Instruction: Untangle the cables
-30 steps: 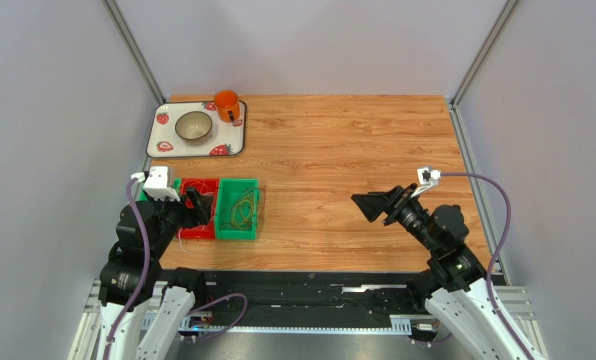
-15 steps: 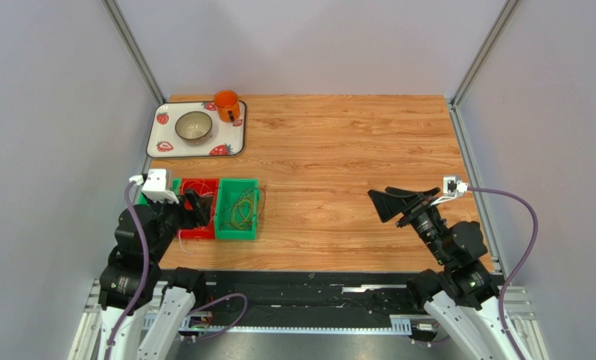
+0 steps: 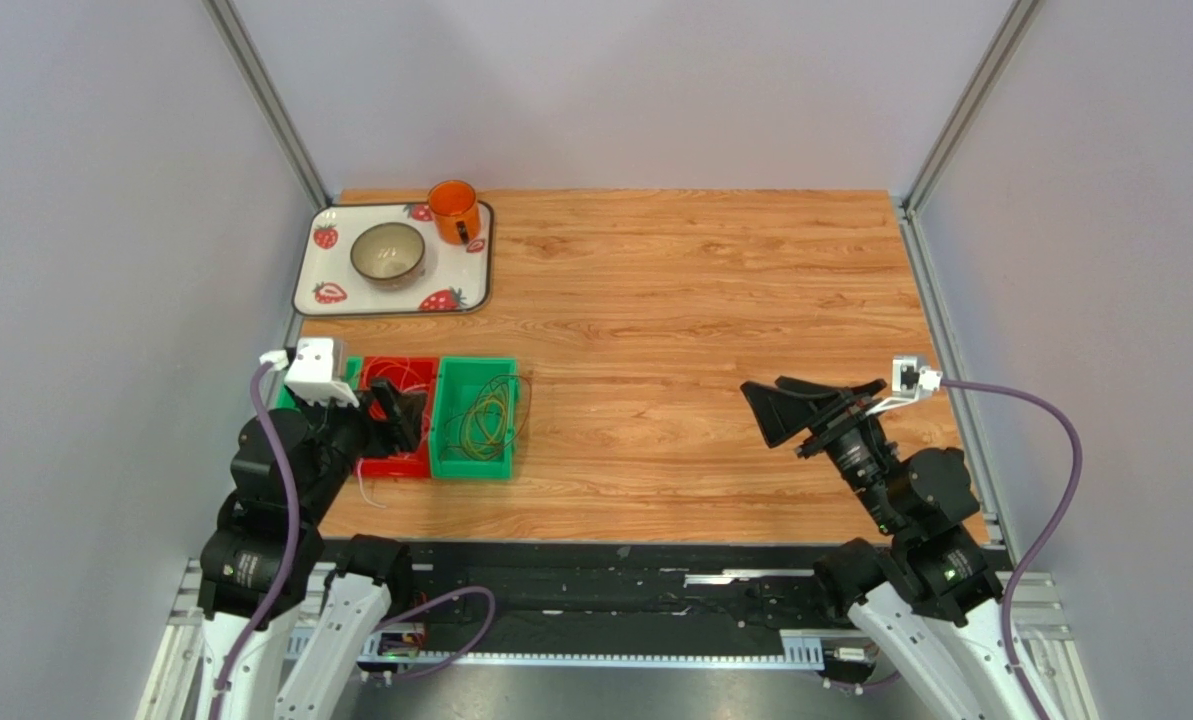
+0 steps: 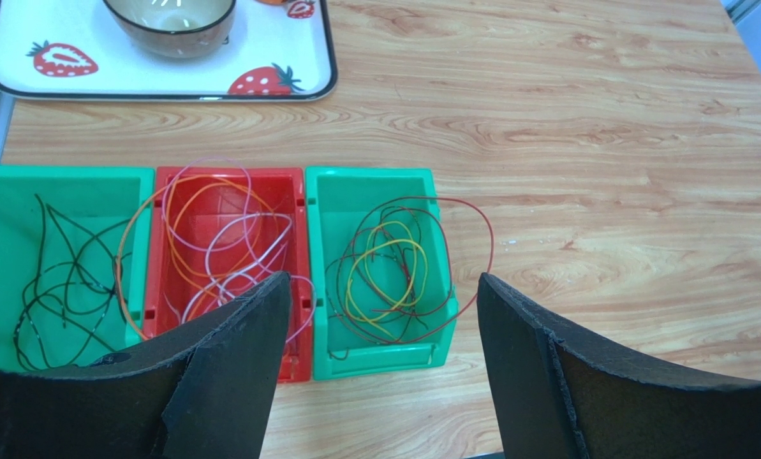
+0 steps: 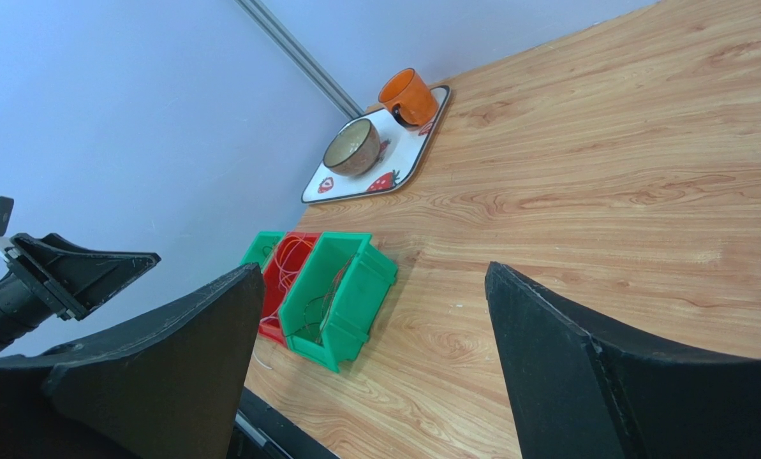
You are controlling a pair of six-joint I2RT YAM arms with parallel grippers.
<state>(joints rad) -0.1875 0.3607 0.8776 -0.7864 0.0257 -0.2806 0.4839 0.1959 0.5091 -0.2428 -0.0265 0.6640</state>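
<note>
Wood-grain tabletop fills our overhead view, with the cables lying in three small bins set side by side at about 8 o'clock, just ahead of the left gripper. Through the left wrist camera we see that gripper's black fingers spread wide and holding nothing, framing the bins from the near side. Thin black cables sprawl in the left green bin. Orange and white cables coil in the red bin, one orange loop crossing the wall into the left green bin. Yellow and dark red cables loop in the right green bin, with one dark red loop hanging out over the wall at 3 o'clock onto the wood. At 4 o'clock, well apart from the bins, the right gripper points toward 10 o'clock, its jaws also wide and empty. At 10 o'clock we find a strawberry-print tray carrying a bowl, with an orange mug at its far right corner.
</note>
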